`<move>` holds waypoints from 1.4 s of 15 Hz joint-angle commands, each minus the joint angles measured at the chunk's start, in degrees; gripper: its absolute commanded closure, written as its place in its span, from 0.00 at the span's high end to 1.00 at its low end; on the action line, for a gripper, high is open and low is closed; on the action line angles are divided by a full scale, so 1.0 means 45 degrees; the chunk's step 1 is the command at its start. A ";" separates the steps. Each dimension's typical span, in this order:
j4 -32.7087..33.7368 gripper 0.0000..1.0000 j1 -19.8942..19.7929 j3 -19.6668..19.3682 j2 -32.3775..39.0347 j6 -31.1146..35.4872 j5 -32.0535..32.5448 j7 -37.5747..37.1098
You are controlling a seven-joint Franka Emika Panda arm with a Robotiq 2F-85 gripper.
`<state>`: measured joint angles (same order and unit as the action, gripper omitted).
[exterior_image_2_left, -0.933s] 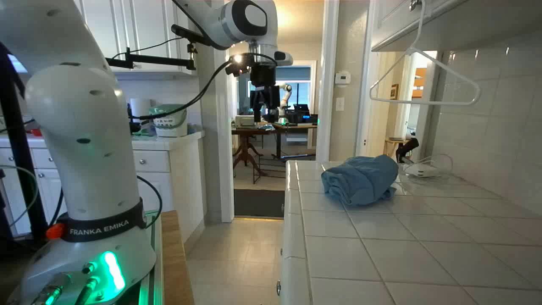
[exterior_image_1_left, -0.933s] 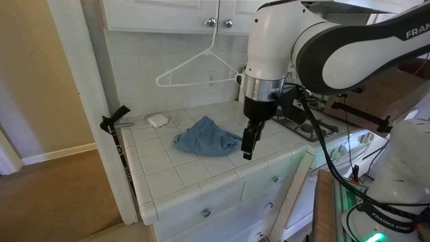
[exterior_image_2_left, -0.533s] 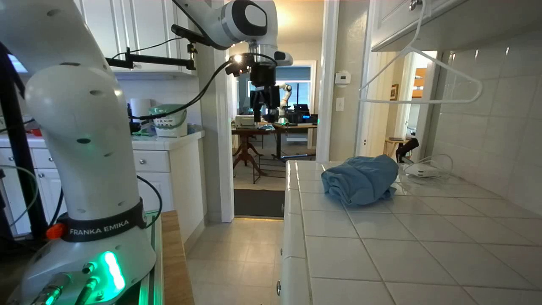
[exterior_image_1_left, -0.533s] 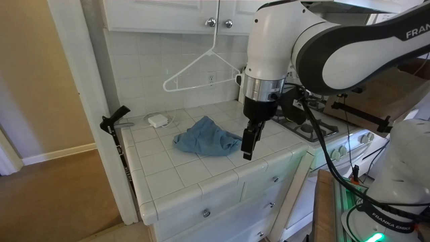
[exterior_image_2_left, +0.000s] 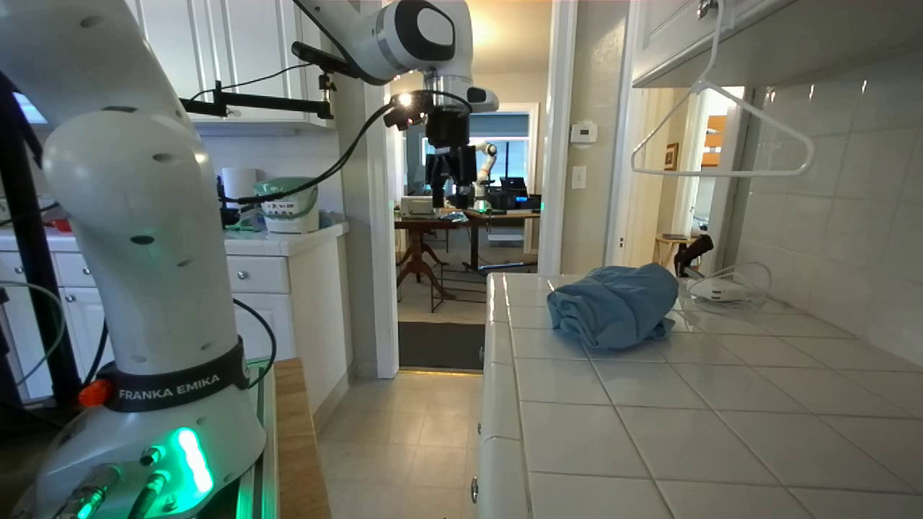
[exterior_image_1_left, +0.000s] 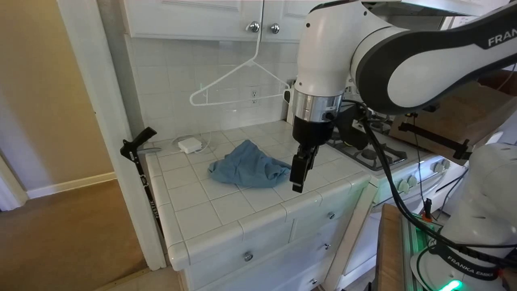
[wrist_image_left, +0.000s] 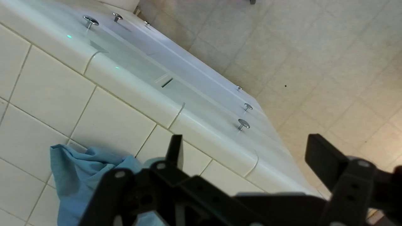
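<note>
Spread with nothing between them, the fingers [wrist_image_left: 323, 158] hang clear of the blue cloth [exterior_image_1_left: 248, 166], which lies slumped, borne only by the tiled table [exterior_image_1_left: 232, 207], while the white hanger [exterior_image_1_left: 251, 62] dangles from the cabinet knob [exterior_image_1_left: 254, 26] holding it.

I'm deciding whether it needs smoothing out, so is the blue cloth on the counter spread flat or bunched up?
Bunched up: in both exterior views the cloth rises in a creased heap on the counter.
</note>
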<state>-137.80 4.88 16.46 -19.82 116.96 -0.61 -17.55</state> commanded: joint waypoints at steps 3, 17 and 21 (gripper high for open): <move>0.0019 1.00 0.0287 -0.0265 0.0033 -0.0022 0.0105 -0.0087; -0.0069 1.00 -0.0485 -0.0444 0.0330 0.0557 0.1088 -0.1760; -0.0175 1.00 -0.1337 -0.0512 0.0879 0.1732 0.2862 -0.4006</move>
<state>-138.09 0.84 14.05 -18.11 120.52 7.03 -28.37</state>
